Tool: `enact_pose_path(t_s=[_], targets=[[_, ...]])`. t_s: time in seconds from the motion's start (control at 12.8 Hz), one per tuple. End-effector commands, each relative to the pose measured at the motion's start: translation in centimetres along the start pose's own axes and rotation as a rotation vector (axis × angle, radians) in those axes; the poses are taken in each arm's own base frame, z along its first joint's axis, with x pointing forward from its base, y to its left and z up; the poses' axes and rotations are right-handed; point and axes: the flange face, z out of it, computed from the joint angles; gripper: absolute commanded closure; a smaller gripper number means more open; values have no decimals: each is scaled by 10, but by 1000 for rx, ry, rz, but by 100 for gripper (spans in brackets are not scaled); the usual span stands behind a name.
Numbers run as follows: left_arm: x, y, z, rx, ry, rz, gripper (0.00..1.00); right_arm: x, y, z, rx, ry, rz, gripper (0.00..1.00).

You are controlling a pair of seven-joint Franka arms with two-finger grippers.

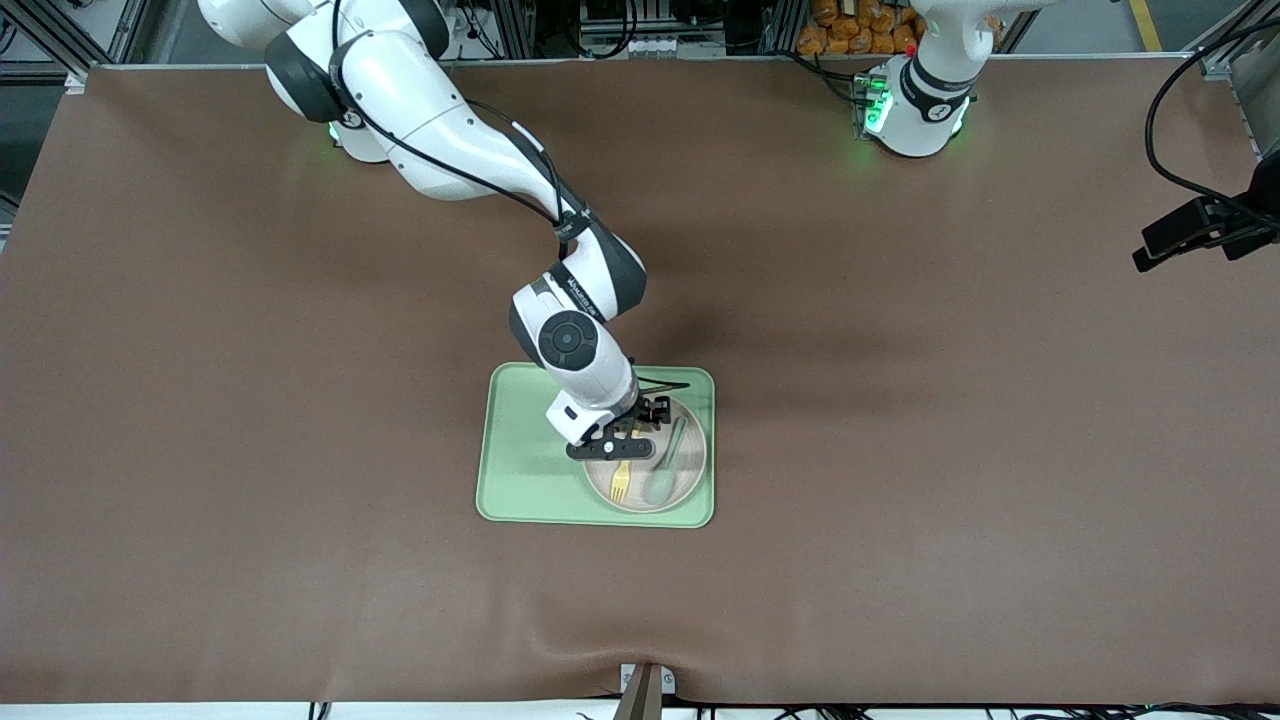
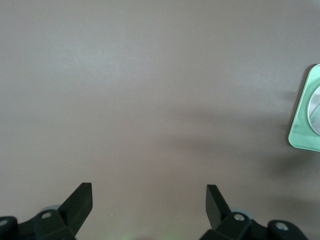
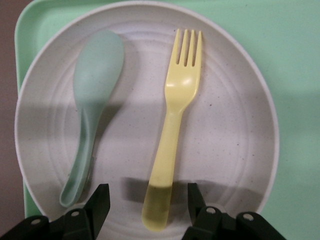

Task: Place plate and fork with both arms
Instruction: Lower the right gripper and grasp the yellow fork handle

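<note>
My right claw (image 3: 145,200) straddles the fork (image 3: 172,125) handle on the plate (image 3: 235,150), fingers apart, not gripping. My left claw (image 2: 149,202) waits wide open.

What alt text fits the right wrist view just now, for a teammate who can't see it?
The right gripper straddles the handle end of the yellow fork, fingers open on either side. The fork lies beside a pale-green spoon on the round plate, which sits on a light-green tray.

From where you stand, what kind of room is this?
Most likely a robotics lab: two white arms bolted along a brown-covered table, metal framing and cables at its edge, and a camera on a stand. Only a tray with a plate sits out.
</note>
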Motion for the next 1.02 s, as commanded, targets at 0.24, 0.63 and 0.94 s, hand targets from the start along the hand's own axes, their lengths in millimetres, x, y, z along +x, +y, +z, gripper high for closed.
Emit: enact_pose_path(t_s=[0.24,0.63,0.94], targets=[[-4,0,-2,-1,-1,3,0,3,-5,6,1,21,-5,50],[-8,1,-6,2,-7,5,0,3,-3,10,-19,44,-32,54],[-10,-5,-10,5,-2,-3,0,3,-3,10,-27,48,-41,100]])
